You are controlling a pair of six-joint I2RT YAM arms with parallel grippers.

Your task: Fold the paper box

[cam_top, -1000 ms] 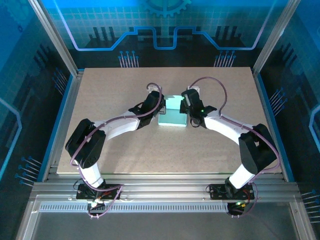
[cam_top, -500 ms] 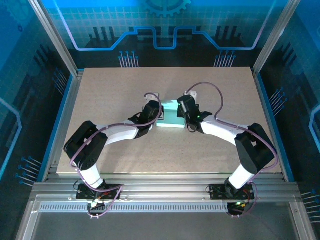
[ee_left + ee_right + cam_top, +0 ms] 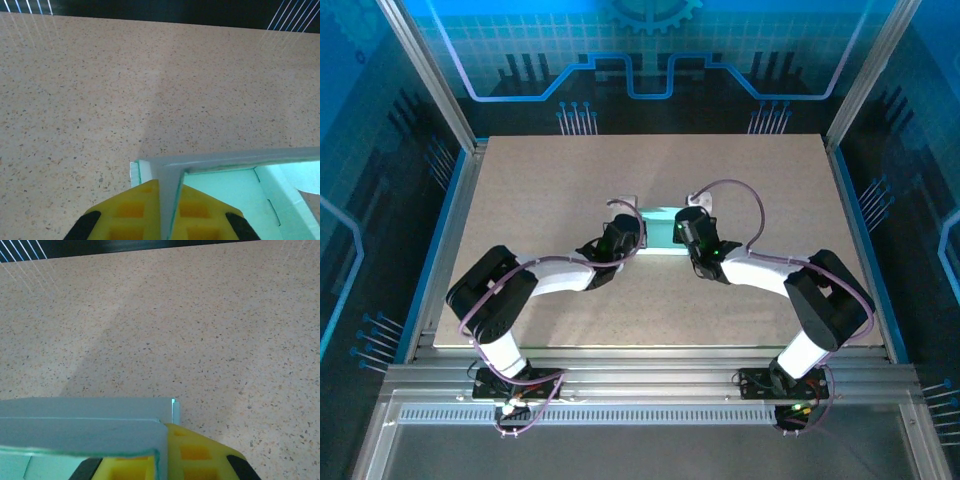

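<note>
1. bench: a speckled beige bench carries the work. the black-and-white left arm and right arm reach inward from its near edge, and their wrists meet near the middle.
2. task item: the pale mint thin-card paper box lies between the two wrists, near the middle of the bench. it is partly covered by both wrists in the top view.
3. left fingers: the yellow padded pair is closed on an upright card wall at the box's left end. the wall edge stands in the slit between the pads. to the right, the mint inner floor of the paper box shows, with a die-cut flap line and a grey-looking long wall running off to the right.
4. right fingers: the yellow padded pair is closed on the card at the right end of the paper box. one thin edge is pinched between the pads, and the box's corner sits just past them, against the bench.
5. contact: whether the box's underside rests flat on the bench cannot be told.
</note>
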